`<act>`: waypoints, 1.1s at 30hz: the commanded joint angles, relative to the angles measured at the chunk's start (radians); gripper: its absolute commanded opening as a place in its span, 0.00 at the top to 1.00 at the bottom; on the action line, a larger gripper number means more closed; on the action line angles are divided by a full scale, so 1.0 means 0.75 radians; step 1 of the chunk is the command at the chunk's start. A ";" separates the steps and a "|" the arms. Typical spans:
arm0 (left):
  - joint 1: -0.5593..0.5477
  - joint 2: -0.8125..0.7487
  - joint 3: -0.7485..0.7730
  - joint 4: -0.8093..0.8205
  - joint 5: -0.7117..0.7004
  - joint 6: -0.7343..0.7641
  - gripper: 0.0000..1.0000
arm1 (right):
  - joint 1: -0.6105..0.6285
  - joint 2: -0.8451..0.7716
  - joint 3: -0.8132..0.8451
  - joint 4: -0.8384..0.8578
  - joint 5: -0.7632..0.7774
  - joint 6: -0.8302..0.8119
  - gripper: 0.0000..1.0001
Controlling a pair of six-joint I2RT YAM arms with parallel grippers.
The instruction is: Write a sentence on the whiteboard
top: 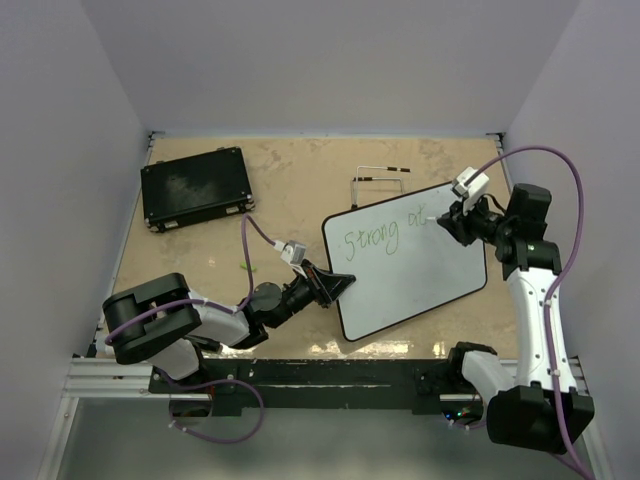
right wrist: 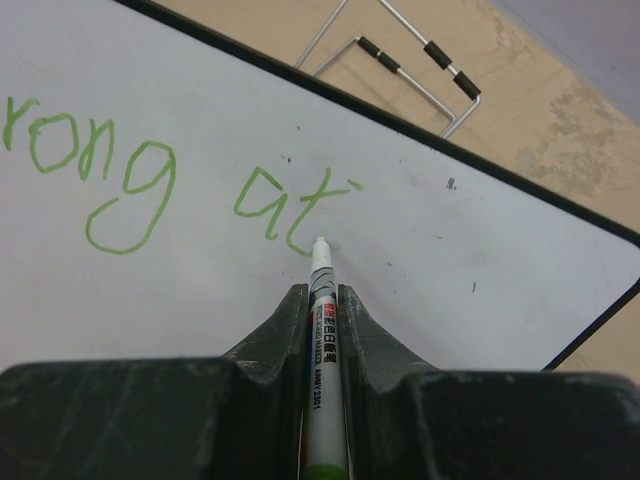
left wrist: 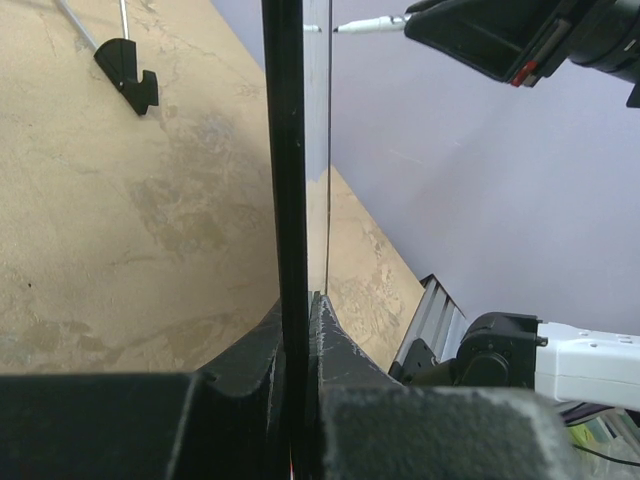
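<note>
Right up against the lens, the right hand point(right wrist: 320, 291) is pinched tight on a white marker point(right wrist: 325, 380), barrel snug between the dark fingers point(right wrist: 268, 335). The nib sits just at the foot of the "t". The sentence point(top: 372, 240) reads "Strong at" in green so far, so by my read the job is only partly done.

The whiteboard point(top: 420, 285) lies at about 3 o'clock on the counter point(top: 290, 200), skewed so the writing climbs towards 2 o'clock. The left hand point(top: 343, 282) bites the board's rim at its 9 o'clock edge, jaws narrow with the black rim squeezed between them. Whether the board lies flat or is propped up a touch, I can't tell. The right hand comes in over the 1 o'clock corner. A wire stand point(top: 380, 178) sits just off the board's 12 o'clock edge, and a black case point(top: 195, 188) lies well apart at 10 o'clock.

Now the dangers. That first line is heading for the 2 o'clock corner, and another long word there could run off the rim. Press too hard and the board could pivot in that single left-hand pinch, skewing the letters. Too light, and the stroke breaks up. A low pass of the right fingers across fresh green ink would smear it. The marker could also creep in the grip if the nib catches.
</note>
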 commanded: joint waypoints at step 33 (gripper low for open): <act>0.003 -0.036 -0.056 0.018 0.046 0.144 1.00 | -0.246 -0.037 0.060 -0.014 -0.290 -0.031 1.00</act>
